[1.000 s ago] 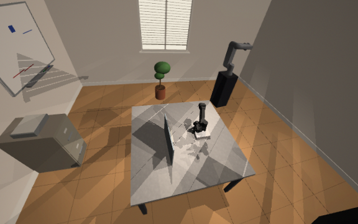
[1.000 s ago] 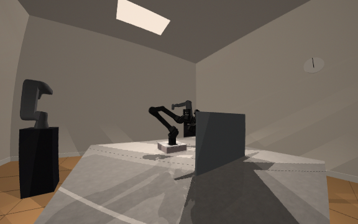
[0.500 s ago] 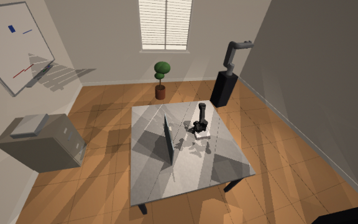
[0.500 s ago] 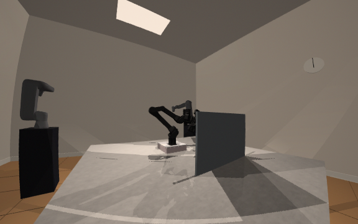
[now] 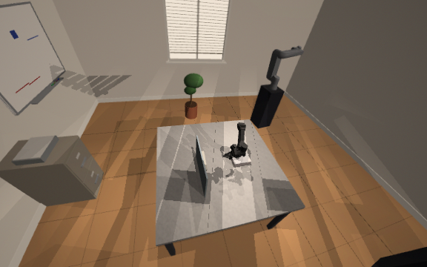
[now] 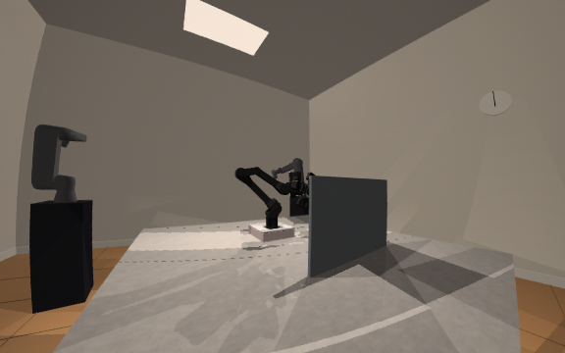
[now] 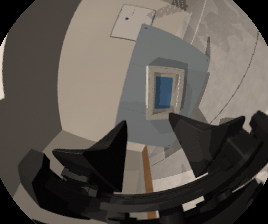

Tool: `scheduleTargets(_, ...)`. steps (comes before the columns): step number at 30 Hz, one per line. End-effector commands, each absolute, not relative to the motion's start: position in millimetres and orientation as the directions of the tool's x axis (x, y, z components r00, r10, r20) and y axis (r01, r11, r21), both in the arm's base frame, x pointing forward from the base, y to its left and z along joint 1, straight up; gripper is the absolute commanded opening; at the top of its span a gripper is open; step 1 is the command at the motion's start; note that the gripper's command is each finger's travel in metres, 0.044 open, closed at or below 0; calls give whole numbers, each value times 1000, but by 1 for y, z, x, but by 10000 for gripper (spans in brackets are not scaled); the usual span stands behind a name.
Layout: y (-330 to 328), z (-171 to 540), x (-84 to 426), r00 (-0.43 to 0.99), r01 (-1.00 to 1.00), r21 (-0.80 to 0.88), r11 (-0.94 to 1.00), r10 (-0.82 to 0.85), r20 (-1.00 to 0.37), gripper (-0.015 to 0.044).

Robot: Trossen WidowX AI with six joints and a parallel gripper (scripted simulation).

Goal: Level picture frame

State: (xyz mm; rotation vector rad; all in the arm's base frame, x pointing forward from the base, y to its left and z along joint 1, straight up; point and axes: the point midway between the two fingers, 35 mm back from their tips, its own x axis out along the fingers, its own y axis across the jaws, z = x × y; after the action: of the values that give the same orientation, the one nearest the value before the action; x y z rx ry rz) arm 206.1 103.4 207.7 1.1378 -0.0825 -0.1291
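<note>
1. Near: the gripper (image 5: 224,156) (image 6: 303,197) (image 7: 147,119) is standing spread, its fingers pinching nothing.
2. Beyond the fingertips, apart: the picture frame (image 5: 204,157) (image 7: 163,92) is hanging on the robot-facing side of the upright panel (image 5: 202,170) (image 6: 347,226) (image 7: 135,80), above the table (image 5: 184,222) (image 6: 214,304) (image 7: 235,70).
3. Long axis: running roughly sideways across the panel; the fingers are opening across the short side. Judgement: right end, facing the panel, is probably sitting high; the coming move is calling for approach, slight lift, one notch right.
4. Appearance: pale rectangular border surrounding a blue picture, looking crooked against the panel's edges. Screw: not showing.
</note>
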Motion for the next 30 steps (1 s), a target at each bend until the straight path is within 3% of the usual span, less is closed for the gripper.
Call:
scheduleTargets(1, 107, 200, 221, 990, 56, 921, 385, -142, -1, 260)
scheduleTargets(9, 97, 172, 273, 989, 36, 961, 276, -145, 4, 260)
scheduleTargets(30, 97, 173, 281, 989, 35, 961, 273, -145, 5, 260)
